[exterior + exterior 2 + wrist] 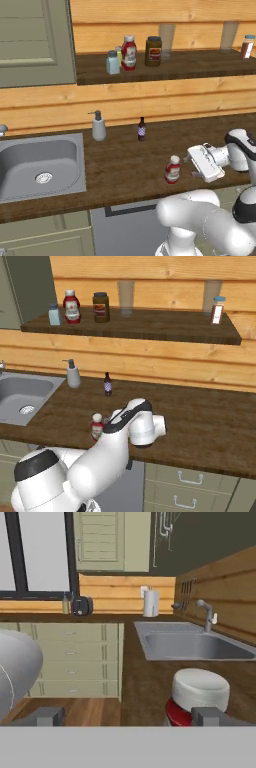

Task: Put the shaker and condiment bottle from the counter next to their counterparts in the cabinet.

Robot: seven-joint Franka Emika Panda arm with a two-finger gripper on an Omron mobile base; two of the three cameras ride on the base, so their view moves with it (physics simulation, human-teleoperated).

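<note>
**Shaker shelved, ketchup bottle not yet picked up**

At the far left of the left base view sits the steel sink (42,167), sunk into the dark wooden bench (125,165). Above it, upper left, hangs the grey-green cabinet door (32,42). Moving right along the cabinet shelf (200,67), the pale-blue shaker (113,63) already stands just beside the yellow-green shaker (119,51) and the red bottle (129,52) that belongs there, so that half of the job looks done.

Lower, toward the middle of the frame, the second red condiment bottle (173,169) stands upright on the bench near its front edge. Just to its right the pincer (196,162) hovers level with it, pointing toward the sink. In the hand view the two fingertips (212,716) stand well apart and hold nothing; the bottle's white cap rises right by the right-hand one rather than centred between them.

What remains, I judge: line up, close on the bottle, lift it, and set it beside its twin on the shelf.
</note>
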